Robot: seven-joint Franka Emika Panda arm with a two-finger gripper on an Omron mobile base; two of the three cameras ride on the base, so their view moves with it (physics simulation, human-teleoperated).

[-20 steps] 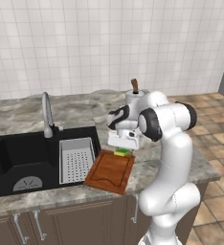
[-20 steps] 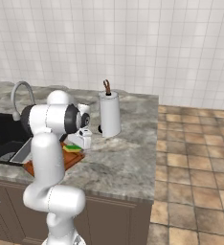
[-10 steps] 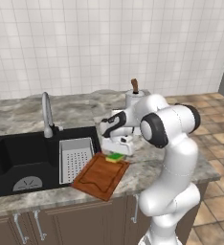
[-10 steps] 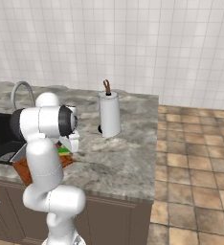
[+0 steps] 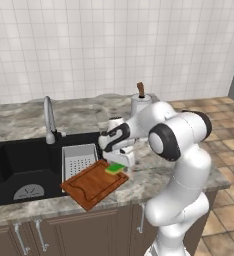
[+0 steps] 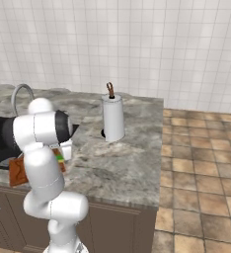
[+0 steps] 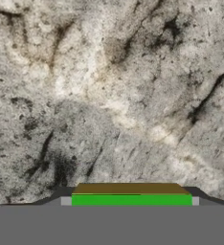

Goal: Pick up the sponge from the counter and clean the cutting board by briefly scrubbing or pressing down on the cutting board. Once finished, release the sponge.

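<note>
No legible text, labels or numbers anywhere.

2 rear base views share the counter [image 5: 154,172]; hand view close overhead.

White tiled wall [image 5: 114,45]; terracotta tile floor [image 6: 201,163].

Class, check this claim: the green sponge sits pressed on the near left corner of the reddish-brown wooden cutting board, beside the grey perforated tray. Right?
Not quite. The left base view shows the green sponge on the far right corner of the reddish-brown wooden cutting board; the grey perforated tray is beside it.
</note>
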